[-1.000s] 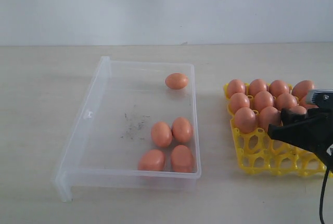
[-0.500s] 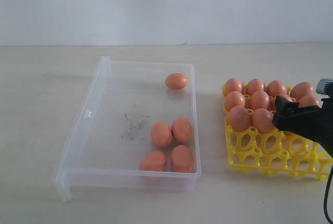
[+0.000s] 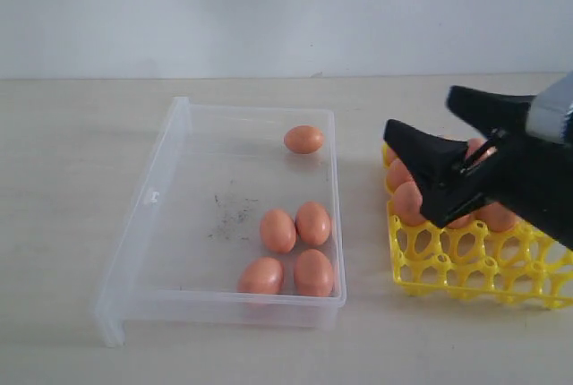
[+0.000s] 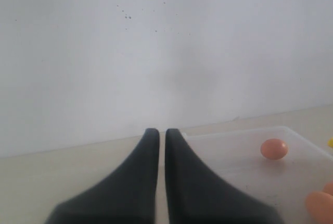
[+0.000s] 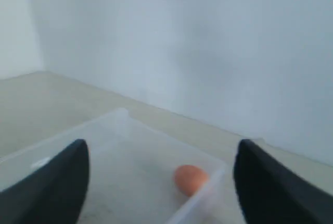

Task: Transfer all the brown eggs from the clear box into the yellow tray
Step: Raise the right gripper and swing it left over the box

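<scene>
Pale beige table (image 3: 63, 224), matte top, two items resting directly on it. The clear box (image 3: 148, 192) sits left of centre. The yellow tray (image 3: 448, 269) lies near its right side, not touching.

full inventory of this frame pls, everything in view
eggs in box: five, brown, one near the far right corner, four clustered at the near right
eggs in tray: at least three showing, brown, far cups; others hidden behind the arm
box: one, clear, left of the tray
specks: a patch, dark, on the box floor
tray: one, yellow, right of the box
table: one, beige
wall: one, white, behind
left hand: one, black, shut, empty, only in its wrist view
right hand: one, black, open, empty, above the tray
</scene>
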`<state>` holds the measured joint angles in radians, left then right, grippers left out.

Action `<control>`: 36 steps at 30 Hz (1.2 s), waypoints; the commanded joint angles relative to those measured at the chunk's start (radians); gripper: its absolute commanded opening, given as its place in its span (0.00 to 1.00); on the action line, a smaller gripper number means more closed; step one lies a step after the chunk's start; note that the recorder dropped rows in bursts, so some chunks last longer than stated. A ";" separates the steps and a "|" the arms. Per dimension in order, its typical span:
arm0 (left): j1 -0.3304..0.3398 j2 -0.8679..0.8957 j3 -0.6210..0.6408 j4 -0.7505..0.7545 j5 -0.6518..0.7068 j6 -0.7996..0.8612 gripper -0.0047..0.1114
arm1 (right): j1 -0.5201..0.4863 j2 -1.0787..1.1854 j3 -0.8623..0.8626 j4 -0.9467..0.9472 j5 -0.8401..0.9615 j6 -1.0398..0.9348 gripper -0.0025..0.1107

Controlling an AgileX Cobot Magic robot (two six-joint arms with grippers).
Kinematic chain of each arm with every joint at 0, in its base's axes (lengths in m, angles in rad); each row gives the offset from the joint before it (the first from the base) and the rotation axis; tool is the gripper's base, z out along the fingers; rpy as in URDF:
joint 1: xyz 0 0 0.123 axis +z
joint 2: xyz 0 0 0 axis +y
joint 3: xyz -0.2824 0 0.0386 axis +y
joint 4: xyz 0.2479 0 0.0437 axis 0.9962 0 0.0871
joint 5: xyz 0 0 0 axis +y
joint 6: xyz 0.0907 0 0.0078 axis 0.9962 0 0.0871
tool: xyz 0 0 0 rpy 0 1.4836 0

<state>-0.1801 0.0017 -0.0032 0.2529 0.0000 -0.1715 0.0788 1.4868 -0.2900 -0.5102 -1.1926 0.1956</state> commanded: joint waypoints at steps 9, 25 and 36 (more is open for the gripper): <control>-0.004 -0.002 0.003 -0.002 0.000 0.001 0.07 | 0.335 -0.008 -0.430 -0.357 0.959 0.608 0.05; -0.004 -0.002 0.003 -0.002 0.000 0.001 0.07 | 0.581 0.129 -0.633 0.234 1.345 -0.294 0.10; -0.004 -0.002 0.003 -0.002 0.000 0.001 0.07 | 0.539 0.192 -0.904 0.429 1.722 -0.124 0.41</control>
<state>-0.1801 0.0017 -0.0032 0.2529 0.0000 -0.1715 0.6271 1.6609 -1.1323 -0.1353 0.4528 0.0410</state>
